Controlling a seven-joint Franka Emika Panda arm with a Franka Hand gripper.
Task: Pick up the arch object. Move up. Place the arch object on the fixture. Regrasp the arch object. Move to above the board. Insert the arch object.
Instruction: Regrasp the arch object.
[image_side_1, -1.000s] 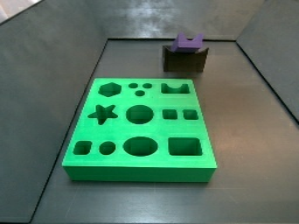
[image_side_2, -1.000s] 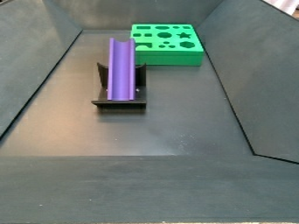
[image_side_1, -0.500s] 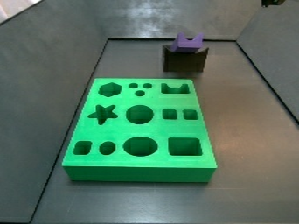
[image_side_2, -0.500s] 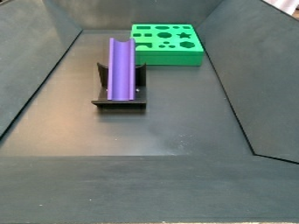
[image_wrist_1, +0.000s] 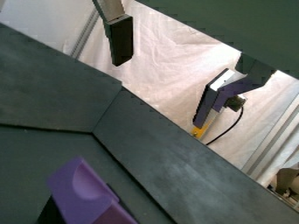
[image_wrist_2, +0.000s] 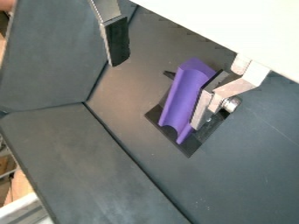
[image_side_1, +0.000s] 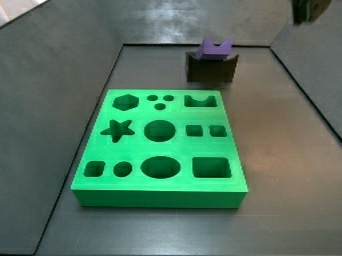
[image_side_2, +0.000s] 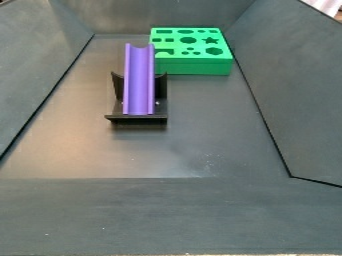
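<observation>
The purple arch object (image_side_1: 217, 46) lies in the notch of the dark fixture (image_side_1: 211, 68) at the back of the floor; it also shows in a side view (image_side_2: 138, 78) lengthwise on the fixture (image_side_2: 136, 115). The green board (image_side_1: 160, 150) lies in front of it. My gripper (image_side_1: 315, 10) is high up at the back right, only a small part of it in view. In both wrist views the gripper (image_wrist_2: 163, 70) is open and empty, well above the arch object (image_wrist_2: 181, 96) and to one side of it. The arch object's end shows in a wrist view (image_wrist_1: 82, 192).
Dark sloping walls (image_side_2: 40, 90) enclose the dark floor (image_side_2: 187, 150). The board (image_side_2: 191, 50) sits at the far end in a side view. A white cloth backdrop (image_wrist_1: 176, 52) shows beyond the walls.
More of the gripper now shows in the top right corner of a side view. The arch object, fixture and board have not moved.
</observation>
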